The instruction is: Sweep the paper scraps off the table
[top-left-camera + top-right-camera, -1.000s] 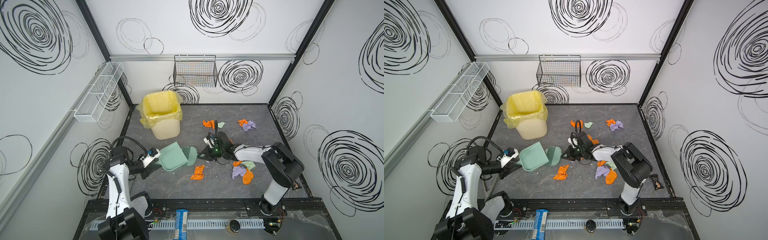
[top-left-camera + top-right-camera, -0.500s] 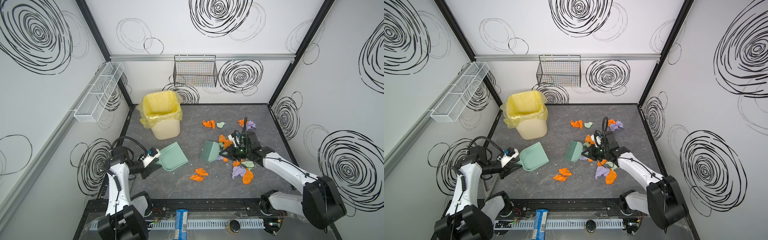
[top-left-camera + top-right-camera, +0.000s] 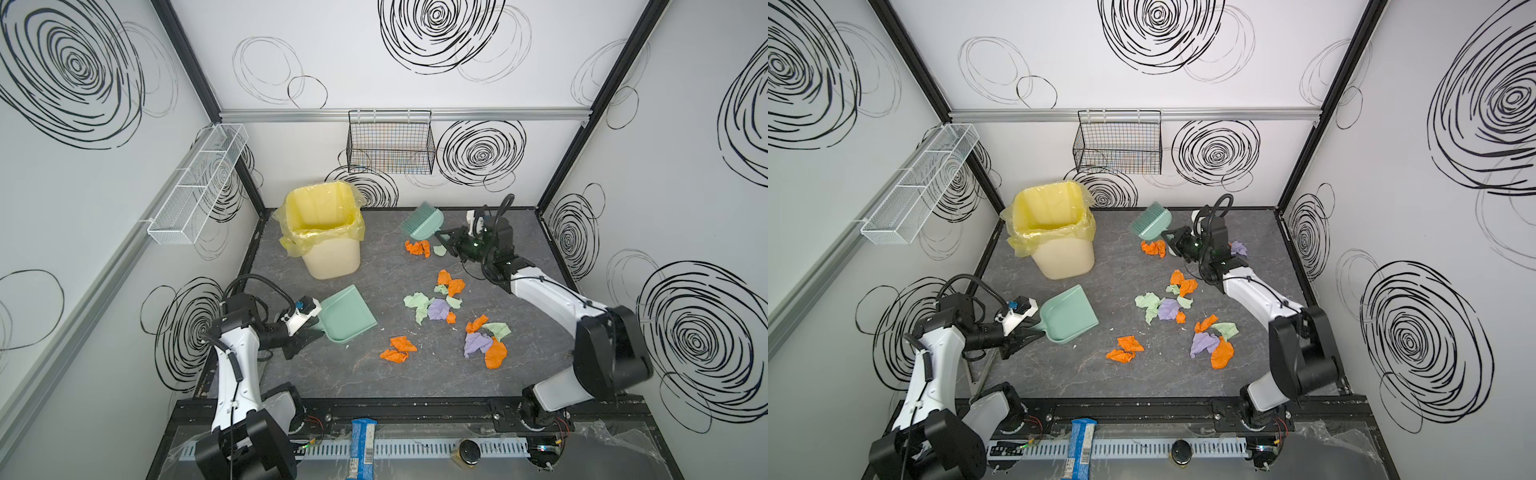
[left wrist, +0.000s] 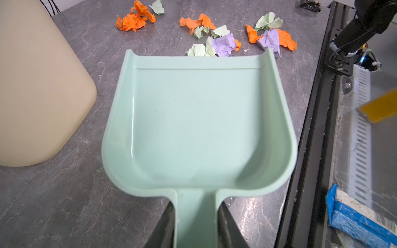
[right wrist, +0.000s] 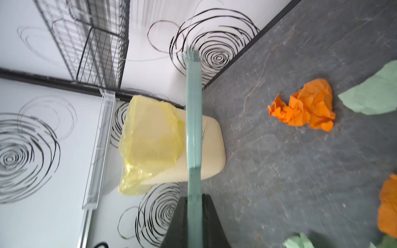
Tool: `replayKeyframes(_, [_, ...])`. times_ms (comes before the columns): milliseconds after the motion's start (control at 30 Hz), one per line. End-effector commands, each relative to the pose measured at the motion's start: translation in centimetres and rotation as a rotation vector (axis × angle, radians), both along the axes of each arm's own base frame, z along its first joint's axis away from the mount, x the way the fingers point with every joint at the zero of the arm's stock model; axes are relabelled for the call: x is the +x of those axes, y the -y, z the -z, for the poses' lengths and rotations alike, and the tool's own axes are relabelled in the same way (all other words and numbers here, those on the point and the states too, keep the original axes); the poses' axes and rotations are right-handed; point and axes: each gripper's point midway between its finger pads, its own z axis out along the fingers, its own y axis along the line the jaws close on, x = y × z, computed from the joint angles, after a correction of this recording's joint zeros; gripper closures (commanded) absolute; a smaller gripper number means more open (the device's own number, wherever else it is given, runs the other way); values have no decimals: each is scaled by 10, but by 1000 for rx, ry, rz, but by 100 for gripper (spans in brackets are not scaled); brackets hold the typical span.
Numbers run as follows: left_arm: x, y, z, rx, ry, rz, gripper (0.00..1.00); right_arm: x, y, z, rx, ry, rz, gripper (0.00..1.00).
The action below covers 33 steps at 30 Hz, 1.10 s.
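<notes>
Dark grey surface [image 3: 332, 382] with pale veins, boxed in on 3 sides by white walls scrawled with black spirals, black frame along the edges. On the back wall, a black wire basket [image 3: 390, 145]; on the left wall, a white mesh shelf [image 3: 195, 187]. Cream bin [image 3: 332, 257] with a yellow liner in the far left corner, just off the back and left edges.

Paper scraps [image 3: 436, 307] spread over the right half in both top views: an orange pair with a pale green bit near the back, a mixed clump mid-surface, a lilac, orange and green clump toward the front right, 2 orange pieces alone nearer the front middle (plus 1 lilac scrap [image 3: 1239, 248] behind the right arm, seen in a top view).

Left gripper [image 3: 312, 332] clamped on the handle of a mint dustpan [image 3: 347, 316], pan tilted with the handle end raised, lip turned toward the mid clump, near it but apart. Right gripper [image 3: 445, 240] closed tight on the handle of a mint brush [image 3: 422, 222], head by the back edge, just beside the orange pair; contact with the surface impossible to tell.

Open room: a strip along the front edge, and a lane between bin, dustpan and scraps.
</notes>
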Motion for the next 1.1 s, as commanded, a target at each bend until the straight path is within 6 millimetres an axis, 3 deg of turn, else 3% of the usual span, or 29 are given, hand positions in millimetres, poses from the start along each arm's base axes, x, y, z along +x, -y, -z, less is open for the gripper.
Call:
replayKeyframes(0, [-3, 5, -3, -41, 2, 2, 100, 51, 0, -8, 129, 20, 73, 100])
replayKeyframes(67, [-4, 6, -4, -49, 3, 4, 100, 77, 0, 15, 137, -26, 100, 100])
replayKeyframes(167, [-4, 6, -5, -51, 2, 3, 100, 97, 9, 47, 128, -75, 167, 100])
replayKeyframes(267, [-3, 5, -3, -43, 4, 3, 100, 100, 23, 74, 102, -118, 223, 100])
replayKeyframes(367, [-2, 4, -2, -38, 6, 2, 100, 89, 33, 100, 85, -173, 233, 100])
replayKeyframes(533, [0, 4, -1, -47, 2, 4, 100, 52, 48, 127, 81, -238, 229, 100])
replayKeyframes(767, [1, 4, -2, -52, 3, 7, 100, -9, 60, 128, 58, -264, 155, 100])
replayKeyframes(1067, [1, 3, 2, -44, 0, 5, 100, -120, 82, 137, -70, -282, 81, 100])
